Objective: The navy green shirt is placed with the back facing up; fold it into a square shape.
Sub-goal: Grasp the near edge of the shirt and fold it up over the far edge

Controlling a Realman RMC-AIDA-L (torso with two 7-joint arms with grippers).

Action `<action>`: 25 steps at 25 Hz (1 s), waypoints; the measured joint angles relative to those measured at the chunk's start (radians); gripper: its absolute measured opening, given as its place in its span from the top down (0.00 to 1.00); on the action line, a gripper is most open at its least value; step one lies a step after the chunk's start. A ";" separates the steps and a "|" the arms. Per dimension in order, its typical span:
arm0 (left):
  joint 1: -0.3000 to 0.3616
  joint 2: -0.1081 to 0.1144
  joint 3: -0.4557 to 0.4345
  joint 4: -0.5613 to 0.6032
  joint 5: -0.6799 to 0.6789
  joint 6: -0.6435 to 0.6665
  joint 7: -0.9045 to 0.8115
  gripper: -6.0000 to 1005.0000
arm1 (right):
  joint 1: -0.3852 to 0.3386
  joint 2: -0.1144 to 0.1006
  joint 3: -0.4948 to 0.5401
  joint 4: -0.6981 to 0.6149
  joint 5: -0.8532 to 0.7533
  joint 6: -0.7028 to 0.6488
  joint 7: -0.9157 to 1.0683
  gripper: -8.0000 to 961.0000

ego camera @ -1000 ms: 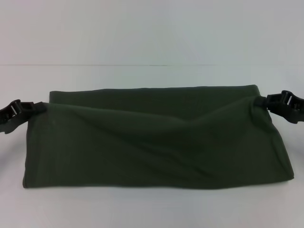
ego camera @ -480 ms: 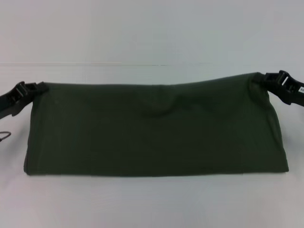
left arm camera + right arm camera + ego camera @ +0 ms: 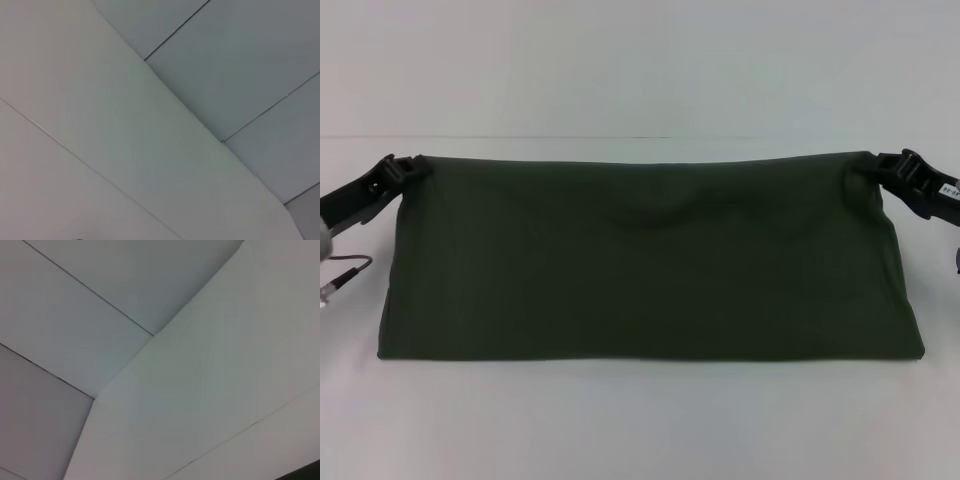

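Left gripper clenched on the far-left corner of the navy green shirt, arm coming in from the outer left side. Cloth runs from that gripper across to the other one and down toward the robot.

Shirt: already a wide band on the white table, far edge pulled nearly straight between the two grippers, near edge a clean fold line lying flat. Slight sag and a soft crease midway along the held edge. No lettering showing, plain side out.

Right gripper clenched on the far-right corner, mirror of the left, cloth bunched a bit right at the pinch.

Wrist views show only pale panels with dark seams and a bit of dark shirt in the right one's bottom corner, no fingers.

Judgement: a lengthwise fold is being laid down; the band is still far too wide for a square, so cross folds remain.

Risks:
- Grippers let go at different times → one corner drops first, far edge lands skewed.
- Too much outward pull → band drags on the table, near fold shifts.
- Too little tension → middle sag lands as a wrinkle.
- Shallow pinch on soft knit → corner slips out, layers separate.
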 joint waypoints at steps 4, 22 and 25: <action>-0.026 -0.023 0.000 -0.006 -0.007 -0.082 0.046 0.95 | 0.012 0.011 0.002 0.001 0.020 0.043 -0.033 0.95; -0.061 -0.053 0.003 -0.038 -0.072 -0.215 0.150 0.95 | 0.077 0.020 -0.041 0.053 0.041 0.200 -0.123 0.96; -0.067 -0.062 0.003 -0.038 -0.074 -0.234 0.168 0.95 | 0.088 0.023 -0.044 0.063 0.043 0.226 -0.146 0.96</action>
